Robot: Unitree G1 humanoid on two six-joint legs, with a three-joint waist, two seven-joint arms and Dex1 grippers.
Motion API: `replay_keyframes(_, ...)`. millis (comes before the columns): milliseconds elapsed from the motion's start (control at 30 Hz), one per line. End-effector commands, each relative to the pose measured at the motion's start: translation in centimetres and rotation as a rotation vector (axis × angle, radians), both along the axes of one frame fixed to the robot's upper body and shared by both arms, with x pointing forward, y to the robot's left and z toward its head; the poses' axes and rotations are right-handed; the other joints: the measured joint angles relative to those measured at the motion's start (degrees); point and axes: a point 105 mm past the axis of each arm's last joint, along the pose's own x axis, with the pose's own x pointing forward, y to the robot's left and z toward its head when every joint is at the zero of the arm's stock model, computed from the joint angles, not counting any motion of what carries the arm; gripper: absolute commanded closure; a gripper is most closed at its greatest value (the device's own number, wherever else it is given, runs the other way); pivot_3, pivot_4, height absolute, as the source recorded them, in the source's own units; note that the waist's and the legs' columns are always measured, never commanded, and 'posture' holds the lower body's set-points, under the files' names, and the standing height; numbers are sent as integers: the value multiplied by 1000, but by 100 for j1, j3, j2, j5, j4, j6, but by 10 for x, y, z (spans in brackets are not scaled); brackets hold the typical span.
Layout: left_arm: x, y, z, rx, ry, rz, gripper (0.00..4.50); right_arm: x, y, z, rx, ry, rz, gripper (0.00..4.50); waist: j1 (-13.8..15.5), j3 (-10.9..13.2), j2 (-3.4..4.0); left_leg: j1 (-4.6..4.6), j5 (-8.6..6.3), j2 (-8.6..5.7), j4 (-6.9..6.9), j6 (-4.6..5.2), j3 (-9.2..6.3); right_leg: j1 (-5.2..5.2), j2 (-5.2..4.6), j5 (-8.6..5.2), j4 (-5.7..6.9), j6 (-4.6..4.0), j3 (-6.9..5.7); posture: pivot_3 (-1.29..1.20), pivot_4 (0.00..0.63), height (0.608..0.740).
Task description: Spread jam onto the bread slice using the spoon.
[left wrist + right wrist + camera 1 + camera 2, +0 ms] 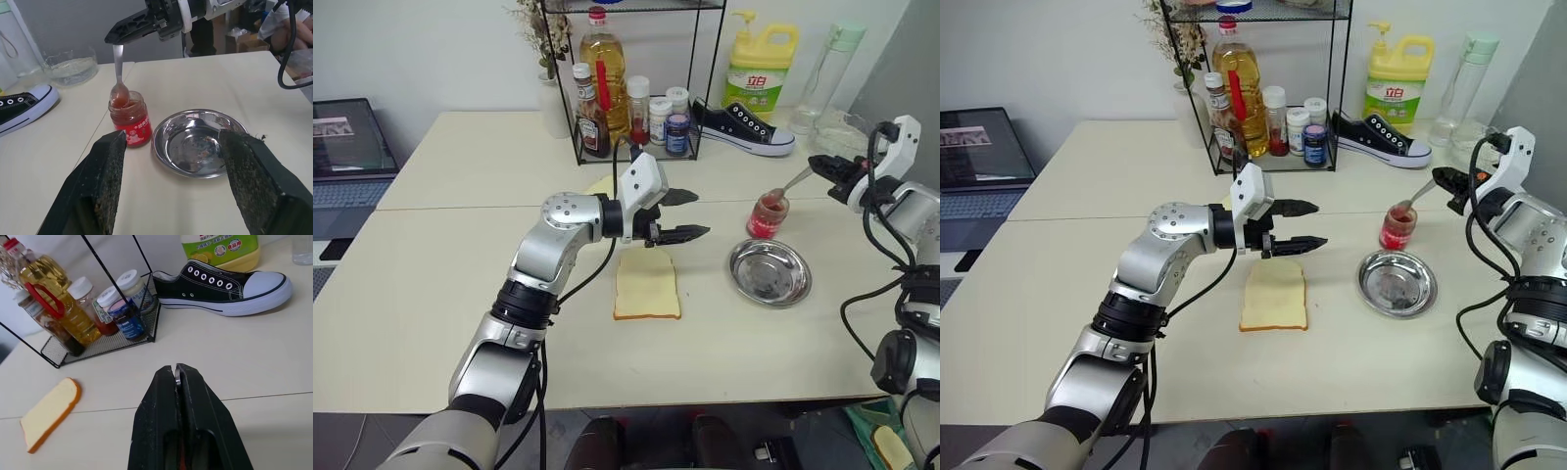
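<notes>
The right end effector [824, 166], clamped tight on the spoon [119, 78], dips its bowl into the jam [129, 119] jar beside the steel dish [770, 272]. The left end effector [683, 215] gapes empty above the bread slice [647, 287], left of that dish. Jam could drip onto the desk [431, 284] crossing over.

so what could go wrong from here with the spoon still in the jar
1. The right hand pinches only the handle tip of the spoon, so it could swing or slip.
2. The spoon's bowl sits in the jam jar mouth; a sideways pull might tip the jar.
3. Carrying jam to the bread slice passes over the steel dish and table, so drips may land there.
</notes>
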Motion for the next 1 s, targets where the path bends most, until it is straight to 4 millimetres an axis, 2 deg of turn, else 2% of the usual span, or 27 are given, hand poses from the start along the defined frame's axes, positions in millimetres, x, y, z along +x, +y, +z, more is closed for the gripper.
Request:
replay_keyframes(33, -3, 0, 12, -19, -41, -18, 1361, -7, -1, 21, 57, -71, -5, 4449, 0, 0, 0, 0, 1, 0, 0, -1, 0, 0, 0, 0, 0, 0, 0, 0, 150, 740)
replay_keyframes(500, -4, 4, 9, -3, -29, -23, 1361, -26, -27, 15, 306, -93, -133, 4449, 1, 0, 1, -1, -2, -1, -1, 3, 2, 0, -1, 0, 1, 0, 1, 0, 150, 740)
replay_keyframes(867, -5, 28, -1, 23, 13, 26, 1361, -42, -23, 23, 537, -166, -167, 4449, -3, -1, 2, 0, -2, 1, -4, 4, 2, -2, 0, 0, 2, 0, 3, 0, 150, 740)
replay_keyframes(1000, -11, 47, -7, 40, 40, 58, 1361, -46, -1, 26, 549, -169, -89, 4449, -20, -2, 4, 0, -3, 2, -8, 5, 3, -6, 0, 0, 2, 0, 6, 0, 150, 740)
